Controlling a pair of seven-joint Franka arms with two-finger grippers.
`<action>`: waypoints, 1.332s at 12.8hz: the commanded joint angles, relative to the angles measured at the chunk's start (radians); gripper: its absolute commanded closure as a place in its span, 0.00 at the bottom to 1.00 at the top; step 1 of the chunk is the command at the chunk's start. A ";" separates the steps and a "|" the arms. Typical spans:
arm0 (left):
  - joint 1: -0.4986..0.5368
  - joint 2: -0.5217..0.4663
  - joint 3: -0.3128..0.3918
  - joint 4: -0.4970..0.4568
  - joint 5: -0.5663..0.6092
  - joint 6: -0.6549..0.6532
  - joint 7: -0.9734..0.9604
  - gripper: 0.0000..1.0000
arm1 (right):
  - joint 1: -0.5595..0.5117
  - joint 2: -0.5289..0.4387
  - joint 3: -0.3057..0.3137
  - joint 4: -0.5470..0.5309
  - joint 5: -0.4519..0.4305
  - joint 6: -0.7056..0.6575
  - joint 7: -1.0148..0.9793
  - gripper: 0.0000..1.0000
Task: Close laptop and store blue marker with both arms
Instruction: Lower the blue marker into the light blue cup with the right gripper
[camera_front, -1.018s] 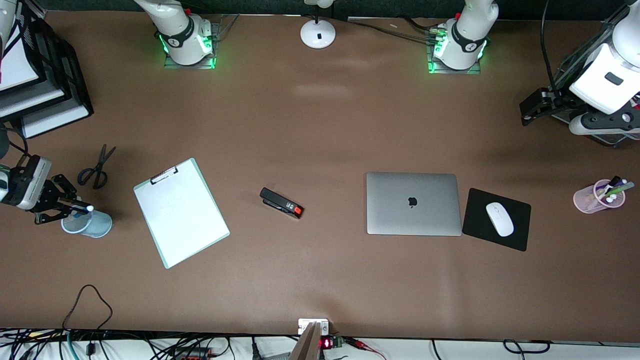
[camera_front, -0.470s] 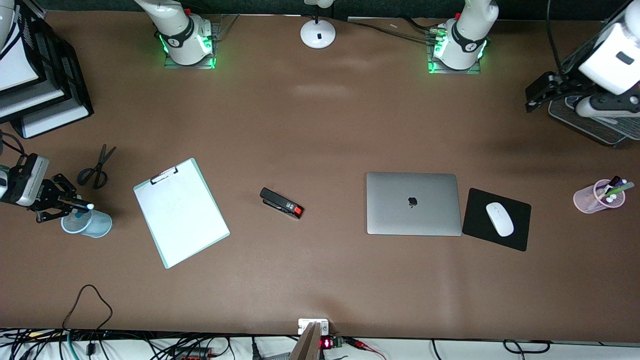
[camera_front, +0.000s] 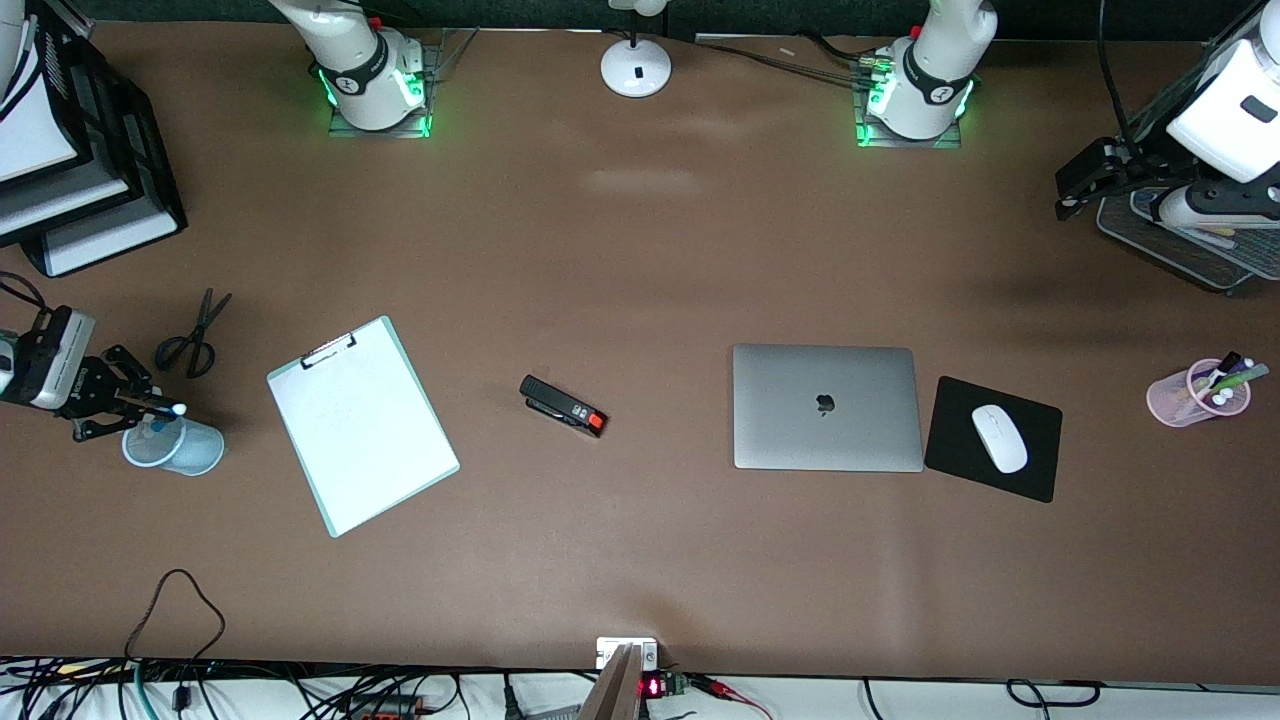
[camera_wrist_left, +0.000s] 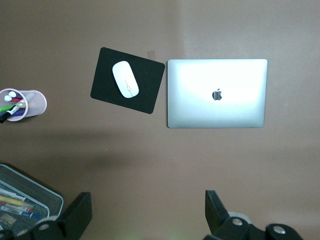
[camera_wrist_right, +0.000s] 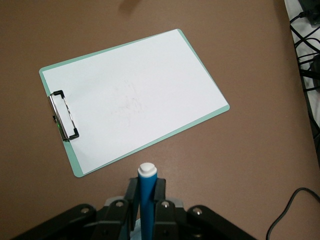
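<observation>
The silver-grey laptop (camera_front: 826, 407) lies closed on the table, apple logo up; it also shows in the left wrist view (camera_wrist_left: 216, 93). My right gripper (camera_front: 148, 407) is shut on the blue marker (camera_front: 165, 408) and holds it, white tip forward, over a light-blue cup (camera_front: 180, 448) at the right arm's end of the table. The right wrist view shows the marker (camera_wrist_right: 147, 195) clamped between the fingers (camera_wrist_right: 131, 192). My left gripper (camera_front: 1075, 190) is open and empty, up in the air by a mesh tray (camera_front: 1170, 250); its fingers (camera_wrist_left: 80, 212) stand wide apart.
A clipboard (camera_front: 362, 424), scissors (camera_front: 193, 335) and a black stapler (camera_front: 563, 406) lie between cup and laptop. A black mouse pad (camera_front: 950, 450) with a white mouse (camera_front: 999, 438) sits beside the laptop. A pink pen cup (camera_front: 1195, 392) stands at the left arm's end.
My right gripper has drifted slightly toward the table's end with the marker still in it. My left arm has pulled back toward the mesh tray.
</observation>
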 joint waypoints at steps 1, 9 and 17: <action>0.004 -0.010 0.009 -0.019 -0.018 0.017 0.021 0.00 | -0.039 0.016 0.020 0.008 0.034 -0.013 -0.054 0.99; 0.001 -0.004 -0.002 -0.005 -0.011 0.017 0.023 0.00 | -0.080 0.062 0.021 0.036 0.037 -0.010 -0.097 0.98; 0.002 -0.010 -0.002 -0.007 -0.013 0.007 0.023 0.00 | -0.103 0.082 0.023 0.052 0.074 -0.012 -0.076 0.00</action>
